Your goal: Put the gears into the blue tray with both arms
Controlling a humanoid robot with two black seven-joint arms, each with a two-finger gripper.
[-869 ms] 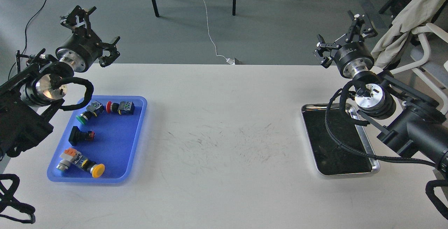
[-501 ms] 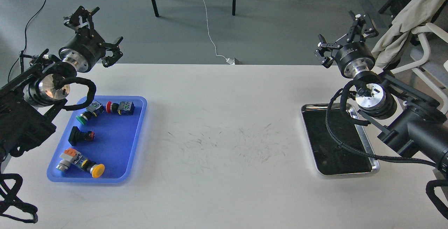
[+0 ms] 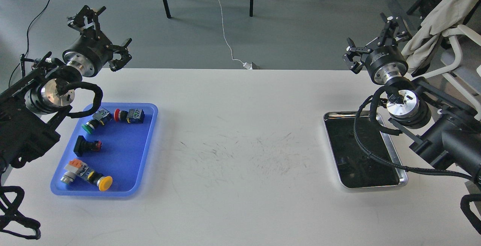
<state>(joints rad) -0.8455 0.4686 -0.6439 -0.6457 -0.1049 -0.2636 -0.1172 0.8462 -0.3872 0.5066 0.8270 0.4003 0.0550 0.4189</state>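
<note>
1. My left gripper (image 3: 103,35) hangs above the table's (image 3: 240,155) far left edge, fingers spread, holding nothing.
2. My right gripper (image 3: 374,37) hangs past the far right edge, fingers spread too, empty.
3. The blue tray (image 3: 124,152) sits on the left, holding five switch parts: green (image 3: 96,120), red (image 3: 129,115), black (image 3: 86,145), yellow and orange-and-grey.
4. The steel tray (image 3: 391,152) lies on the right, under my right arm.
5. Gears: I cannot make any out (the steel tray's dark inside hides detail).
</note>
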